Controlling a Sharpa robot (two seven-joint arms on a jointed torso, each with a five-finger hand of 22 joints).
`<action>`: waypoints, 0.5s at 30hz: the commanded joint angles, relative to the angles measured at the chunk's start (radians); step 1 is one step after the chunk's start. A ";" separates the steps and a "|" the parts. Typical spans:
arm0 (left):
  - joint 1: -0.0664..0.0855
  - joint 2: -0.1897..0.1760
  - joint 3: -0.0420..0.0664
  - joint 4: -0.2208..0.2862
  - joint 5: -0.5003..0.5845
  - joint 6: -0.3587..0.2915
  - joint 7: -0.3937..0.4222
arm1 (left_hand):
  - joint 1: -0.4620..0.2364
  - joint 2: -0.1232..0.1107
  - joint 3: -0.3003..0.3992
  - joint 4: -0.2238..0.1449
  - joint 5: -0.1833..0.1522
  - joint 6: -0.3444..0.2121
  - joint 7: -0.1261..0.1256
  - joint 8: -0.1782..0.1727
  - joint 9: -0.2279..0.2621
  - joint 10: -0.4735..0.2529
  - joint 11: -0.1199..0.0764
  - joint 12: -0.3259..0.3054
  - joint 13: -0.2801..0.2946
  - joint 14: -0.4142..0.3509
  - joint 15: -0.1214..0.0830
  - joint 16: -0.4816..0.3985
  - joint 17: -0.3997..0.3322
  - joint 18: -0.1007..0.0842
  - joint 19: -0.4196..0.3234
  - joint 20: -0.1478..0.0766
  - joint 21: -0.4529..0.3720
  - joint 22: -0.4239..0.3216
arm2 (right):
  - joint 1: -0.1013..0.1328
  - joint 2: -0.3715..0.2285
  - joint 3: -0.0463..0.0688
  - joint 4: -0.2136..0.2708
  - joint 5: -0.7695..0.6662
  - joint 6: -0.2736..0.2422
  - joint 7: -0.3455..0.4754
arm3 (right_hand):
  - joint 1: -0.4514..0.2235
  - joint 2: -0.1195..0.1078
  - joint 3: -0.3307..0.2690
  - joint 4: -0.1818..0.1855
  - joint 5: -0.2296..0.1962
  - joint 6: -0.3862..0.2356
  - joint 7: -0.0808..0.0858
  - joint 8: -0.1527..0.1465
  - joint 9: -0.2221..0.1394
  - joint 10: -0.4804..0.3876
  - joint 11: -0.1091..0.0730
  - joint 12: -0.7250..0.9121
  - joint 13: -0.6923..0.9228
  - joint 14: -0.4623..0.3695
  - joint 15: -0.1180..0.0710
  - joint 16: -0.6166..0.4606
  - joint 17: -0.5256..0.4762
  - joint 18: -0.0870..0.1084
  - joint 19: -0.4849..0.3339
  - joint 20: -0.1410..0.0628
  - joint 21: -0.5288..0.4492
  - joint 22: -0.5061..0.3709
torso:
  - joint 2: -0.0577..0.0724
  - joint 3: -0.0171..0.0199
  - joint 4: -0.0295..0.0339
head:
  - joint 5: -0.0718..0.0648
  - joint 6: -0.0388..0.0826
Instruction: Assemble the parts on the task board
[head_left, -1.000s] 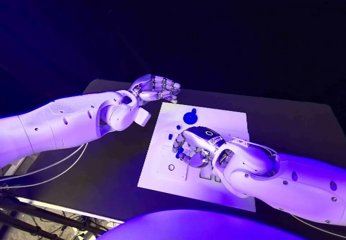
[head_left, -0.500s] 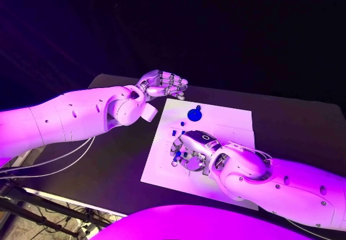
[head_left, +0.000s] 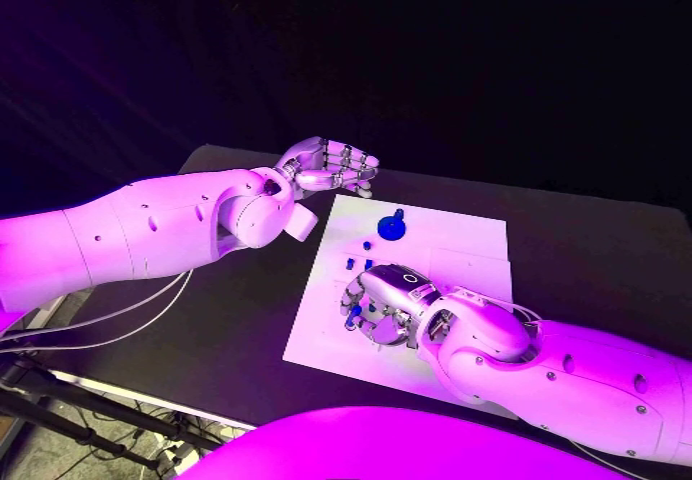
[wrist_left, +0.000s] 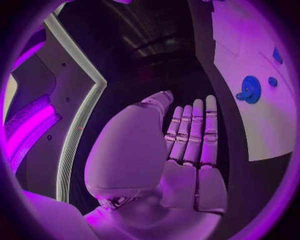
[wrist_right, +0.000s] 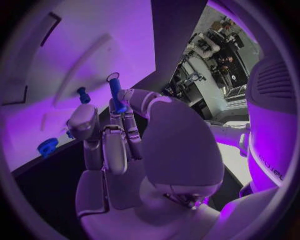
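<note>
The white task board (head_left: 447, 250) lies in the middle of the black table. My right hand (head_left: 387, 300) hovers over its near left part and pinches a slim blue pin (wrist_right: 116, 97); in the head view the pin (head_left: 355, 316) shows at the fingertips. A blue gear (head_left: 389, 228) sits at the board's far end, with small blue pegs (head_left: 351, 262) between it and my right hand. My left hand (head_left: 329, 165) hangs beyond the board's far left corner, fingers curled in and holding nothing. The left wrist view shows the gear (wrist_left: 251, 89) on the board (wrist_left: 250, 125).
Black table (head_left: 577, 240) surrounds the board on all sides. My left forearm (head_left: 159, 230) stretches over the table's left side. In the right wrist view a short blue peg (wrist_right: 82, 94) stands on the board (wrist_right: 94, 45), close to the held pin, with the gear (wrist_right: 47, 146) farther off.
The camera has shifted. My right hand has edged slightly toward the board's near left with the pin. The left hand keeps its pose.
</note>
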 joint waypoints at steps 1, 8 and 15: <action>0.001 0.003 0.001 0.001 0.005 0.017 0.003 | -0.005 0.004 0.003 0.001 0.000 0.004 0.016 0.005 -0.001 0.001 0.000 0.007 0.000 0.006 -0.001 -0.001 -0.001 0.006 -0.002 -0.002 0.004 0.001 | -0.002 0.003 -0.001 -0.002 -0.011 0.020 0.014 | 0.000 0.011 -0.001 -0.003 0.007 0.008 0.000 0.005 0.001 0.153 -0.084 0.039 0.041 0.044 -0.009 0.005 -0.001 -0.005 0.000 -0.002 0.000 0.000 | 0.000 -0.0004 0.0004 | 0.001 0.000; 0.001 0.002 0.001 0.002 0.004 0.018 0.002 | -0.007 0.004 0.005 0.001 0.000 0.003 0.016 0.005 -0.001 0.001 0.000 0.007 0.000 0.006 -0.002 -0.001 -0.001 0.006 -0.003 -0.002 0.004 0.002 | -0.003 0.002 -0.002 -0.008 -0.011 0.029 0.013 | -0.001 0.011 0.000 -0.005 0.006 0.008 0.000 0.005 0.001 0.154 -0.084 0.038 0.041 0.044 -0.009 0.005 0.000 -0.005 0.000 -0.002 0.000 0.000 | 0.000 -0.0006 0.0006 | 0.002 0.000; 0.001 0.001 0.001 0.002 0.004 0.018 0.001 | -0.007 0.004 0.005 0.001 0.000 0.003 0.016 0.005 -0.001 0.001 0.000 0.007 0.000 0.006 -0.002 -0.001 -0.001 0.006 -0.003 -0.002 0.004 0.002 | -0.005 0.005 -0.003 -0.010 -0.011 0.035 0.013 | -0.001 0.011 0.000 -0.005 0.006 0.008 0.000 0.005 0.001 0.154 -0.084 0.038 0.041 0.044 -0.009 0.005 0.000 -0.005 0.000 -0.002 0.000 0.000 | 0.000 0.0001 0.0007 | 0.005 0.000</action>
